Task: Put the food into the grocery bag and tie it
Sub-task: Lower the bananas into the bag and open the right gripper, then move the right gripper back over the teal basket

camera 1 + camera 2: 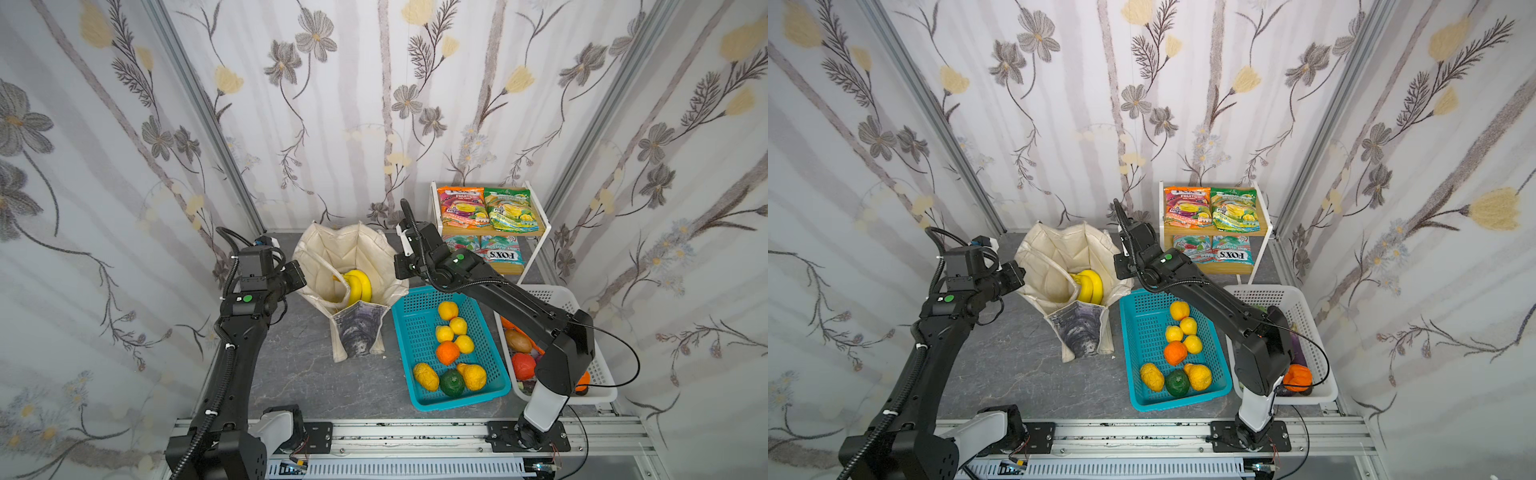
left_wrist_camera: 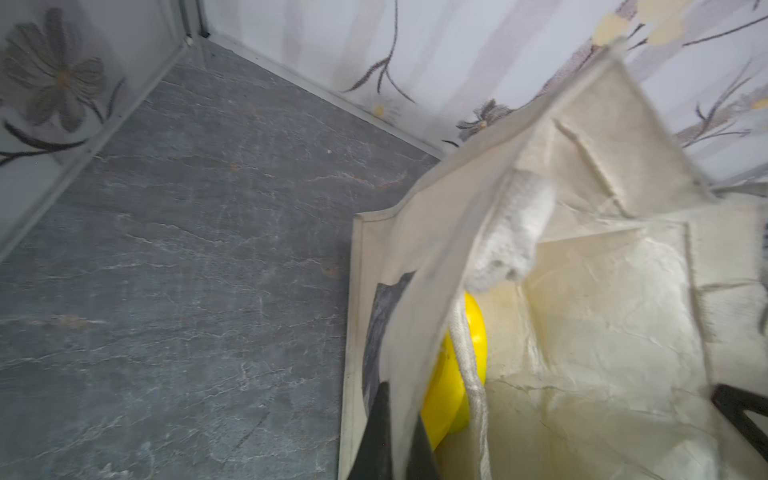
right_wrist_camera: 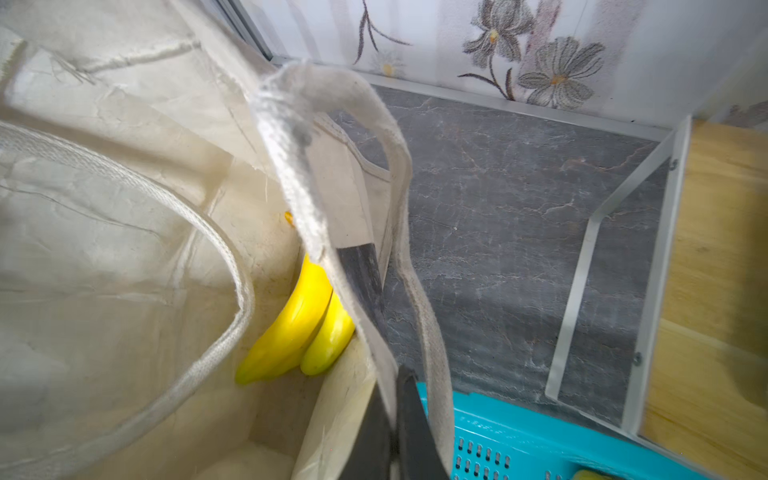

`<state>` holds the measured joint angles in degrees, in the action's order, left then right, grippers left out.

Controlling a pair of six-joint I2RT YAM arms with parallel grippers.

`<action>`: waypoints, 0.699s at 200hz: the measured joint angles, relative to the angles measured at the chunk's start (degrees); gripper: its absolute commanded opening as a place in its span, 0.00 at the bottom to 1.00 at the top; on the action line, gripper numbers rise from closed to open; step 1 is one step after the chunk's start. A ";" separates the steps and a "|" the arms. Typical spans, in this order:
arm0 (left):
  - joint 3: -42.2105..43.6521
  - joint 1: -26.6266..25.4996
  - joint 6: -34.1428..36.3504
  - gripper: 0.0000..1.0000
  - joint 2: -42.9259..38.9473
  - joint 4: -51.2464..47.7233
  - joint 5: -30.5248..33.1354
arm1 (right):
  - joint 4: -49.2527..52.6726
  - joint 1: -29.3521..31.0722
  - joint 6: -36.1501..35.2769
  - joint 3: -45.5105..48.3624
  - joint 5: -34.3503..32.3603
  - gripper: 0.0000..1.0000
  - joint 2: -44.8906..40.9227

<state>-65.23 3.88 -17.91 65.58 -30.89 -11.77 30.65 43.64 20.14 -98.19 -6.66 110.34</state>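
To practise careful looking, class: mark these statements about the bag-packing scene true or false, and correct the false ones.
1. The banana bunch lies inside the grocery bag. True.
2. The teal basket is empty. False: it holds several fruits.
3. Both the left gripper and the right gripper are shut on the bag's rim. True.
4. The snack packets are in the bag. False: they lie on the shelf.

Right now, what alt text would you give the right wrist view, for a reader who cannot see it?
The right gripper is shut on the rim of the cream grocery bag. Yellow bananas lie inside it; beside the bag are the grey table, a teal basket and a wooden shelf.
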 measured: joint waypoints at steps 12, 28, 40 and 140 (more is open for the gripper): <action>-2.25 0.09 0.96 0.00 0.87 -2.03 3.45 | 1.75 -0.11 0.63 -0.04 -1.40 0.00 -0.76; -3.17 0.20 1.92 0.00 0.83 -4.28 6.95 | 3.65 -0.68 0.87 1.18 -2.73 0.00 -2.36; -3.17 0.42 2.58 0.00 0.55 -5.70 8.17 | 5.01 -1.25 1.49 2.54 -3.41 0.00 -3.63; -1.95 0.24 2.73 0.00 4.00 -5.62 -0.02 | 4.09 1.99 3.87 5.40 0.11 0.04 -4.85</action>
<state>-67.18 4.12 -15.18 69.58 -36.51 -11.79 34.74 45.63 24.01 -92.79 -6.55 105.49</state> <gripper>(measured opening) 0.051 0.049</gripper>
